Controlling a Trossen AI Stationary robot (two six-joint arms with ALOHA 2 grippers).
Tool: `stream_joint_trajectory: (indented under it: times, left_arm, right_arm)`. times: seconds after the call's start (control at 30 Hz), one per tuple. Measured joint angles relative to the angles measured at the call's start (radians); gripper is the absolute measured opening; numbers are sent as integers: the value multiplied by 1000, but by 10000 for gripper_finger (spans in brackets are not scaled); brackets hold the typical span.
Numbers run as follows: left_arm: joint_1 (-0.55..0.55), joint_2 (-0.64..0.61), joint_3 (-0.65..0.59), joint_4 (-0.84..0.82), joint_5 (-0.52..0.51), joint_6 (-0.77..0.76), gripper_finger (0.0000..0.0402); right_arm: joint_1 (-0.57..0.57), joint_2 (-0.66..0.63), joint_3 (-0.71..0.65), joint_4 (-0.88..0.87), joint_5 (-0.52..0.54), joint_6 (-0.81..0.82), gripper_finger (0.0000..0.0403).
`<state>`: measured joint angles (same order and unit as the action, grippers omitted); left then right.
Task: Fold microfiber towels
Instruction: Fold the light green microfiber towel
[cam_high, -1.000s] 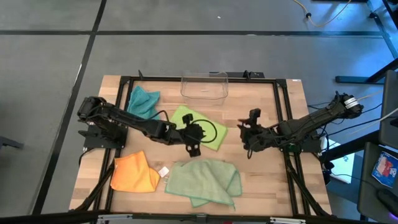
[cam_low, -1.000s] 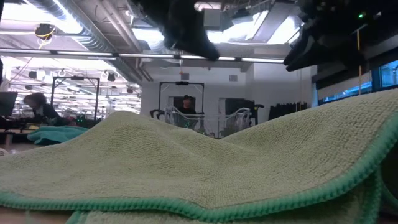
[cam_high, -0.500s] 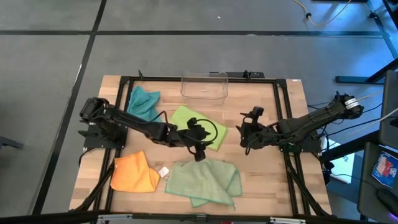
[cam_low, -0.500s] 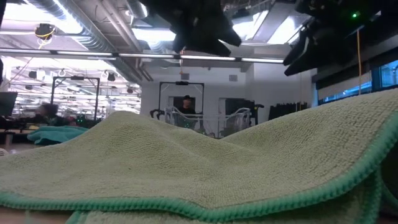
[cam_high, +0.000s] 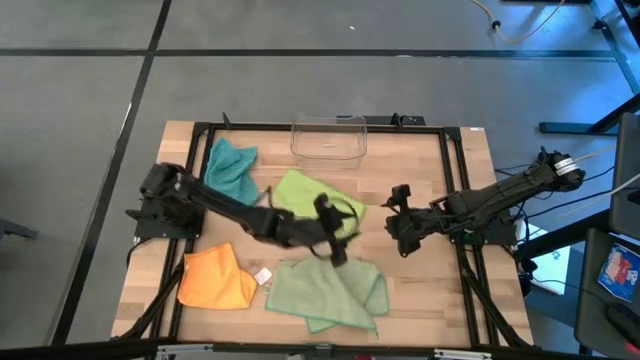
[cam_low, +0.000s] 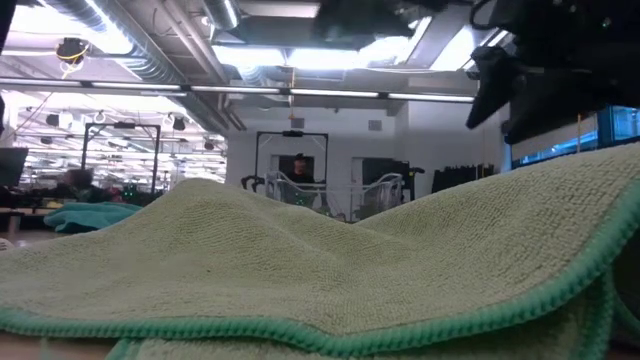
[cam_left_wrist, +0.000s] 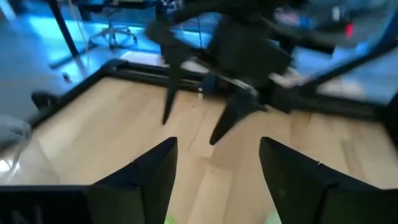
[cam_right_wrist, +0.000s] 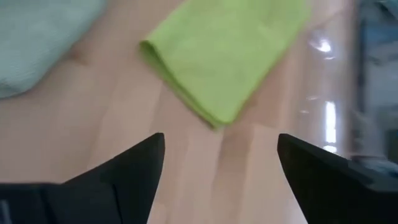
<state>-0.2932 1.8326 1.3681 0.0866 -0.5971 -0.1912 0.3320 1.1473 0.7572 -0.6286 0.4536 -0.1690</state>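
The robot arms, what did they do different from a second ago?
The left gripper rose and moved toward the right gripper, its fingers opening; it holds nothing. The right gripper opened too and barely shifted, over bare table. The lime towel lies folded. The teal towel, orange towel, sage towel and clear bin stayed put.

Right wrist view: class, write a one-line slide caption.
Open right hand above bare wood, facing a folded lime green towel; a pale sage towel lies beside it.
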Motion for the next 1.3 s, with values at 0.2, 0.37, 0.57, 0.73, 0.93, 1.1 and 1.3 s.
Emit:
stream_joint_trajectory:
  times: [0.2,0.37,0.57,0.73,0.93,1.1,1.3]
  left_arm:
    - [-23,222,244,-170,-178,91,221]
    - [-21,350,281,-198,-218,87,221]
    - [-15,373,281,-461,-230,-75,220]
    - [7,373,282,-520,-55,-114,220]
    - [3,415,282,-522,17,-34,220]
    - [6,439,280,-524,-36,-34,220]
    - [15,437,280,-523,-11,-35,220]
  right_arm:
    - [-64,-1,-17,-27,-59,-24,313]
    - [-126,0,-90,-8,-133,-131,313]
    - [-158,2,-135,95,-142,-158,313]
    - [-159,40,-142,153,-137,-201,313]
    - [-159,115,-142,195,-133,-216,313]
    - [-159,165,-142,247,-82,-235,313]
    - [-190,214,-142,349,-93,-299,312]
